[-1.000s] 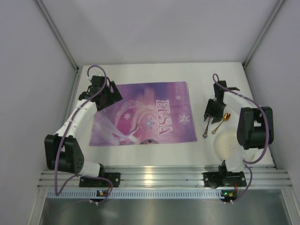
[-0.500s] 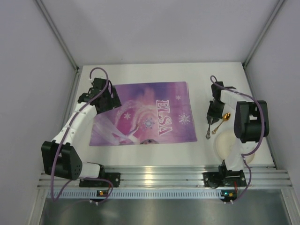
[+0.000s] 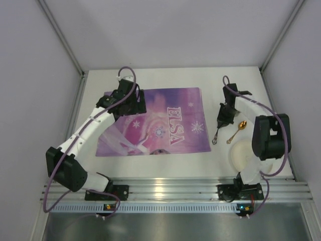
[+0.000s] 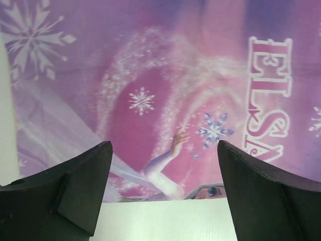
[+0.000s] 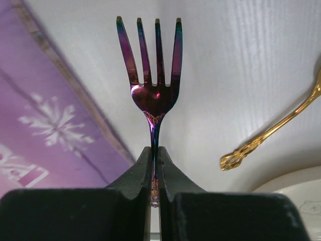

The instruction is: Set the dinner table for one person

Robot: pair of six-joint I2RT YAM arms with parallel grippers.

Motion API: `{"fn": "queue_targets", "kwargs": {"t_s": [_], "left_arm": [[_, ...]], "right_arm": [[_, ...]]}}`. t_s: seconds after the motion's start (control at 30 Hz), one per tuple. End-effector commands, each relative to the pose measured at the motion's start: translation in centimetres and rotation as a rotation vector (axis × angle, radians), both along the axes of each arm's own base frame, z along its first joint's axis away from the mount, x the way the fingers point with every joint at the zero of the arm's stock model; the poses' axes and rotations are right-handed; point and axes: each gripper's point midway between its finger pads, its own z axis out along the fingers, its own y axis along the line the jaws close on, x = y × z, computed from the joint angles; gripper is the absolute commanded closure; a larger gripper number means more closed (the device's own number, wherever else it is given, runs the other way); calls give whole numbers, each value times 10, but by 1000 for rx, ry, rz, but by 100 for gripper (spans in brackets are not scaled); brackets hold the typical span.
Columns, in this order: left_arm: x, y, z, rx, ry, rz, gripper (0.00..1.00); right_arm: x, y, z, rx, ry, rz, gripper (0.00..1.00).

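Observation:
On the white dinner table (image 3: 215, 80) lies a purple ELSA placemat (image 3: 160, 123). My right gripper (image 5: 155, 150) is shut on the handle of an iridescent purple fork (image 5: 153, 85), whose tines point away from the wrist. In the top view the fork (image 3: 215, 135) hangs from the right gripper (image 3: 222, 118) between the placemat's right edge and a gold spoon (image 3: 236, 131). Over the placemat's upper left part (image 4: 150, 75), my left gripper (image 3: 133, 103) stands open with nothing between its fingers (image 4: 75, 191).
A white plate (image 3: 246, 155) sits near the right arm's base, just below the gold spoon (image 5: 271, 133). Grey walls close in the table on three sides. An aluminium rail (image 3: 165, 188) runs along the near edge.
The right gripper has shut on the fork's handle and carried it slightly left, toward the placemat. The left arm has swung right, from the placemat's left edge to over it.

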Motion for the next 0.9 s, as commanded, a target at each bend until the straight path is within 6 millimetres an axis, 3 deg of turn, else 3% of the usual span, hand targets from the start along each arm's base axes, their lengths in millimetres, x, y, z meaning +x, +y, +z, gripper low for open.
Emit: {"fn": "queue_targets", "kwargs": {"t_s": [0.0,0.03,0.17,0.3,0.4,0.63,0.8,0.87], "left_arm": [[3,-43,14,-2,-45,-94,9],[2,-52,14,-12,-48,-113,9],[0,-105,17,-133,-79,-222,9],[-25,-172,19,-321,-68,-403,9],[-46,-212,18,-424,-52,-501,9],[-71,-267,7,-529,13,-626,13],[-85,-286,-5,-532,54,-656,19],[-88,-291,-10,-540,68,-660,28]], "right_arm": [[14,41,72,119,-202,45,100],[12,52,86,139,-237,69,100],[-2,89,116,250,-256,106,100],[-8,120,139,376,-276,129,100],[-9,134,159,428,-307,143,100],[-15,145,175,481,-320,165,100],[-18,149,181,508,-323,169,100],[-19,149,183,511,-325,173,100]]}}
